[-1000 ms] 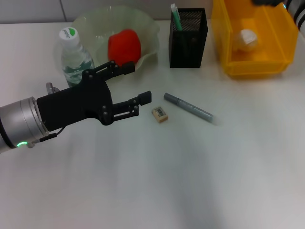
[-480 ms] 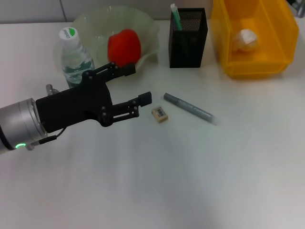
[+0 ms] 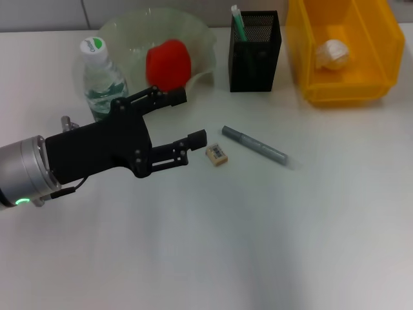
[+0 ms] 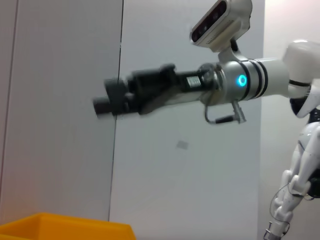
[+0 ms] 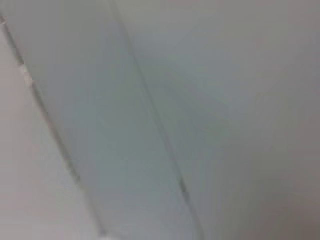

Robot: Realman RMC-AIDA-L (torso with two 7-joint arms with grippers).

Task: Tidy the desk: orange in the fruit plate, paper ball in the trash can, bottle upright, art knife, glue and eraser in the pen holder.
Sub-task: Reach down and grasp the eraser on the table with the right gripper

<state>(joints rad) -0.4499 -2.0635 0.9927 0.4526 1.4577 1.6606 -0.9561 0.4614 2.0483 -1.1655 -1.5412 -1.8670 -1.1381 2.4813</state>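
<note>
One eraser lies beside the spread left gripper.

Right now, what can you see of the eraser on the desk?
The eraser is a small tan block with a darker printed patch on its top face, lying flat on the white desk at a slight angle. Nothing touches it. The left gripper, open, hovers beside it, its lower fingertip just short of the eraser's edge. The grey art knife lies close on the other side, apart from it. It is not yet in the black mesh pen holder.
</note>
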